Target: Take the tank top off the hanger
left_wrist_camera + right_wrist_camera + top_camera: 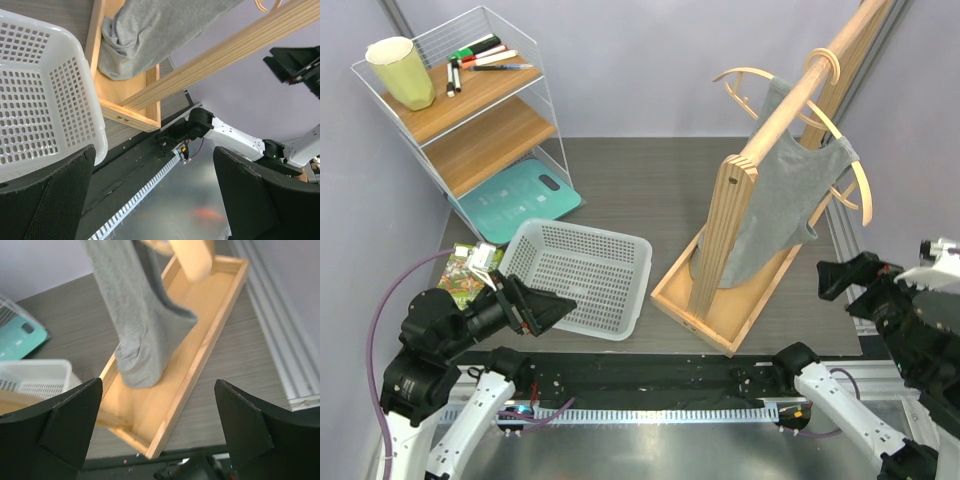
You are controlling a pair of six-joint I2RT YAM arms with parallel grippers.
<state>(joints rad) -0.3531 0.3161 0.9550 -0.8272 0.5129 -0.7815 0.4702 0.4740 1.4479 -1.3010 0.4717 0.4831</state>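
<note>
The grey tank top (775,200) hangs on a curved pale-wood hanger (856,167) hooked over the thick wooden rail (790,100). Its hem is bunched in the wooden tray base (690,320). The top also shows in the left wrist view (150,35) and the right wrist view (140,325). My left gripper (560,303) is open and empty at the near left, beside the basket (585,275); its wrist view (155,200) shows nothing between the fingers. My right gripper (835,278) is open and empty to the right of the tray, apart from the top (160,430).
A white perforated basket sits left of the tray. A wire shelf rack (470,110) with a cup and markers stands at the back left, with a teal cutting board below it and a green packet (460,272).
</note>
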